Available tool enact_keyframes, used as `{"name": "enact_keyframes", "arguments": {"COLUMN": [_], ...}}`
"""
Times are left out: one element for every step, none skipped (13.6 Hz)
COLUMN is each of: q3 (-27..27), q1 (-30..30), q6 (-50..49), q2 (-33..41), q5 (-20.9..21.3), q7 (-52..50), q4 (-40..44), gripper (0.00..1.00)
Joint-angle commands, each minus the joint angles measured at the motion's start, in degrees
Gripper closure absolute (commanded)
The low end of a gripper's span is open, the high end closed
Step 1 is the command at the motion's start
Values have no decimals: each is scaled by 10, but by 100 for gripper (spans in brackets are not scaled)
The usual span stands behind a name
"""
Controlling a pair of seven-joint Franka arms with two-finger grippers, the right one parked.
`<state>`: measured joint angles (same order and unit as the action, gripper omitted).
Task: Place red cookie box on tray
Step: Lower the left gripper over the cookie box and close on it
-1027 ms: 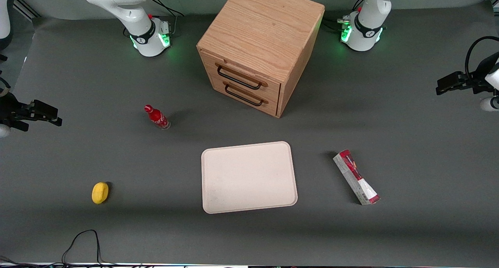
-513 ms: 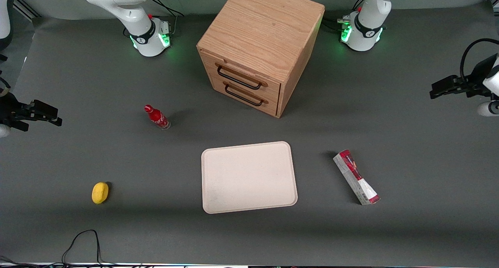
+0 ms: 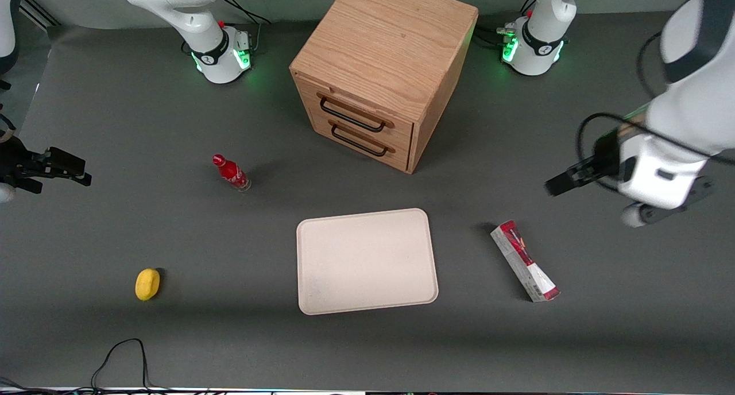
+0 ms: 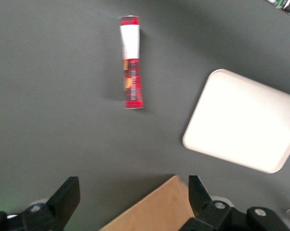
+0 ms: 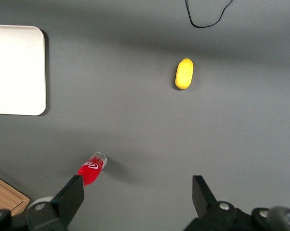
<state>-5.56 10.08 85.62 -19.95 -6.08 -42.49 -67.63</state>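
The red cookie box (image 3: 523, 261) lies flat on the grey table, beside the tray (image 3: 366, 261) toward the working arm's end. The pale beige tray has nothing on it. My left gripper (image 3: 560, 182) hangs in the air above the table, farther from the front camera than the box and apart from it. In the left wrist view its fingers (image 4: 68, 197) stand wide apart with nothing between them, so the gripper (image 4: 133, 195) is open. That view also shows the box (image 4: 131, 62) and the tray (image 4: 246, 120).
A wooden two-drawer cabinet (image 3: 379, 68) stands farther from the front camera than the tray. A small red bottle (image 3: 231, 172) and a yellow lemon-like object (image 3: 147, 283) sit toward the parked arm's end. A black cable (image 3: 120, 349) lies near the table's front edge.
My left arm has swung in from the table's end toward the cookie box, and the gripper has come nearer to the front camera. The box and tray have not moved.
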Motion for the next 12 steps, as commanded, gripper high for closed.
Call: {"name": "enact_keyframes", "arguments": {"q3": [6, 6, 6, 7, 6, 7, 9, 12, 12, 12, 12, 12], "q1": [9, 8, 7, 7, 5, 0, -1, -2, -8, -16, -23, -37], "q6": [-6, -8, -11, -3, 20, 34, 45, 63, 95, 130, 168, 210], "q2": [-43, -43, -43, -43, -35, -27, -25, -26, -25, -25, -25, -26], "q5": [-2, 0, 5, 10, 14, 14, 14, 15, 15, 15, 15, 15], "q7": [-36, -35, -30, -26, -26, -26, -17, -8, -6, 2, 21, 45], "q4": [61, 59, 56, 30, -7, -34, -56, -75, -104, -135, -169, -201], "gripper": [0, 0, 0, 0, 0, 0, 0, 0, 0, 0, 0, 0]}}
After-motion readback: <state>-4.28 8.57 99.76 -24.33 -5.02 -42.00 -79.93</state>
